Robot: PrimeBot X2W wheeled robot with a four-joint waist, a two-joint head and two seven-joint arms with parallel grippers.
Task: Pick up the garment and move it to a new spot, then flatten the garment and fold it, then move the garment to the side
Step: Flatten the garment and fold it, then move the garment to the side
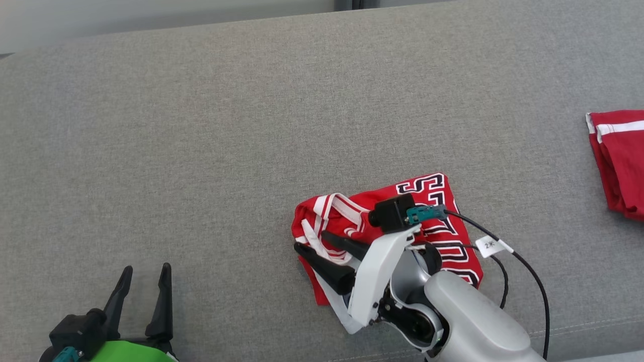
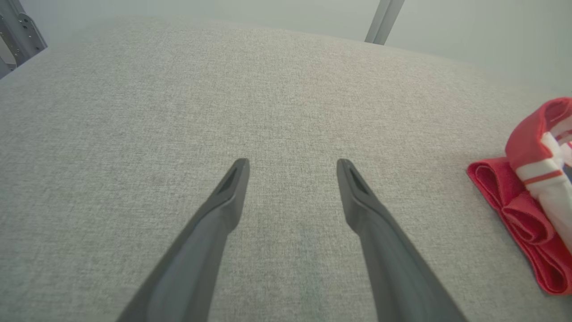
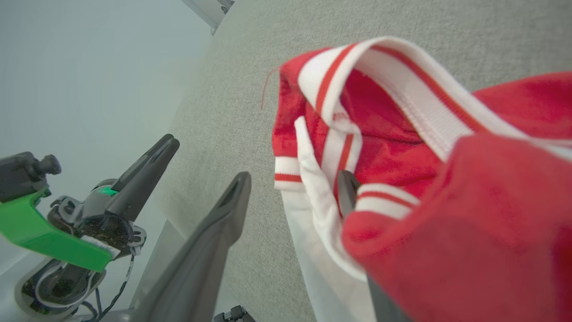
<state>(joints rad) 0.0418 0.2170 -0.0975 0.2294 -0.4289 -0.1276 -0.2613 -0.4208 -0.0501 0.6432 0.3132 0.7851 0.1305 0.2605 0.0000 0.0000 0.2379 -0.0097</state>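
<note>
Head view: right jaws spread at the garment (image 1: 382, 197), left jaws spread, empty; red cloth (image 1: 619, 161) well apart.

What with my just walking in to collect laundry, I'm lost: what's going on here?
A two-armed robot is working on a red jersey with white trim, lying bunched on a grey fabric surface. Its right pincer is at the jersey's edge with jaws open, one finger tucked into the folds, the other on bare fabric, so nothing is gripped. The left pincer hangs open, apart from the jersey. A second red garment lies off to the right.
</note>
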